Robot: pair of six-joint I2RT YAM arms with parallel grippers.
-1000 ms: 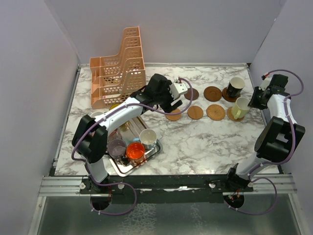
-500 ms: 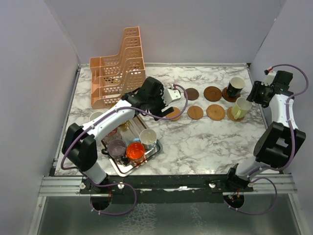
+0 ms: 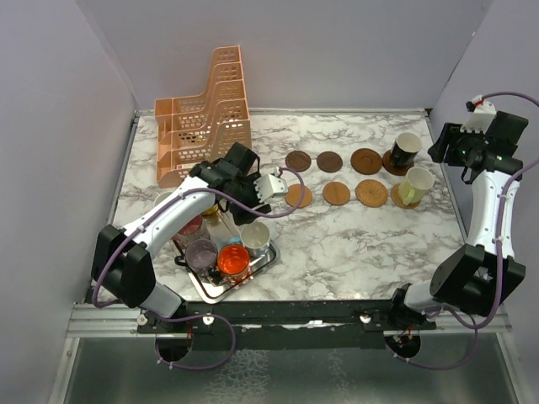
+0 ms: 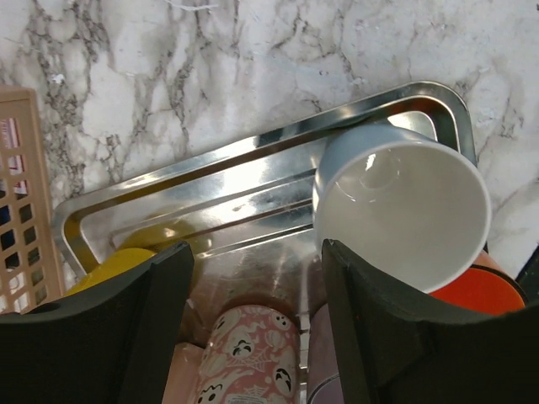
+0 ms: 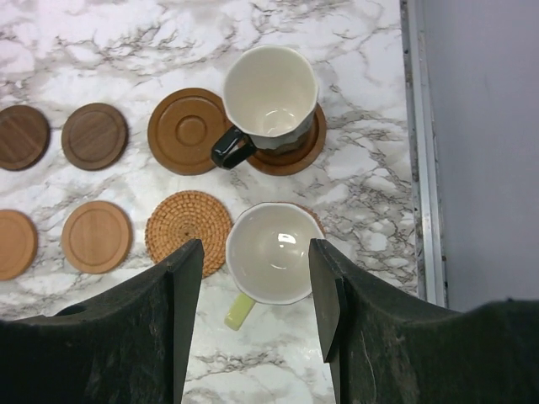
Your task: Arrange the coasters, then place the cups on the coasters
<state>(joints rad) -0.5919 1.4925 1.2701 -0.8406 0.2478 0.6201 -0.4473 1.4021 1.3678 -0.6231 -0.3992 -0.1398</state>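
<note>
Several probably slick, brittle cups (image 4: 402, 210) are being hovered over by the open, empty left end effector (image 4: 254, 252), their rims being judged the best hold.

white marble-look table (image 3: 354, 244) with grey veins fills the middle, and pale lilac-grey walls (image 3: 337, 50) close it in on three sides. far left on the table stands a peach plastic rack (image 3: 206, 118), stepped tiers of open lattice, tallest at the back. just in front of it, near left, a silver tray (image 3: 258, 266) sits skewed to the table's edges, one corner pointing at the near side. from the left wrist its polished floor throws back smeared reflections, its rounded corner and stepped rim flat on the marble, the rack's lattice at the left. a slotted aluminium rail (image 3: 295, 316) runs along the near edge, and a grey metal strip (image 5: 418, 168) borders the marble on the right
</note>
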